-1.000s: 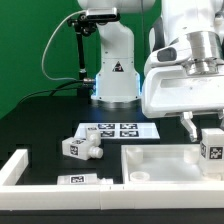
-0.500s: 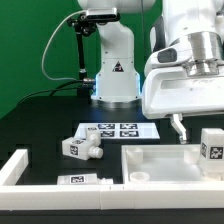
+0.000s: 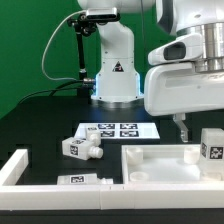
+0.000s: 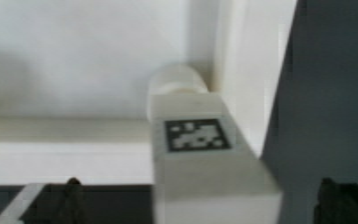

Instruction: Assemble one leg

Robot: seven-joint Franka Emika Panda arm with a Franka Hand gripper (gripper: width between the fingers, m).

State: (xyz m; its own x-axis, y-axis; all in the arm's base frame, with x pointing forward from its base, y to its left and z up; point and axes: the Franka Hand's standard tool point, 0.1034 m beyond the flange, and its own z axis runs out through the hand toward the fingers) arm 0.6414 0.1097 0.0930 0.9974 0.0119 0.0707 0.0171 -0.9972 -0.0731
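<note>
The leg (image 3: 211,148), a stubby white post with a square tag, stands upright on the corner of the large white panel (image 3: 160,165) at the exterior view's right. My gripper (image 3: 203,127) hangs just above it, open and empty; one grey finger (image 3: 181,127) shows beside the leg. In the wrist view the leg (image 4: 197,135) stands between my two fingertips (image 4: 66,192), which are apart from it, with the panel's rim (image 4: 69,140) behind. Three more legs lie on the table: two (image 3: 80,146) near the middle, one (image 3: 85,179) in front.
The marker board (image 3: 118,130) lies at the table's middle, in front of the robot base (image 3: 112,75). A long white border bar (image 3: 15,168) runs along the exterior view's left front. The table top is black.
My gripper has risen a little off the leg. The leg stays upright on the panel corner. The other parts have not moved.
</note>
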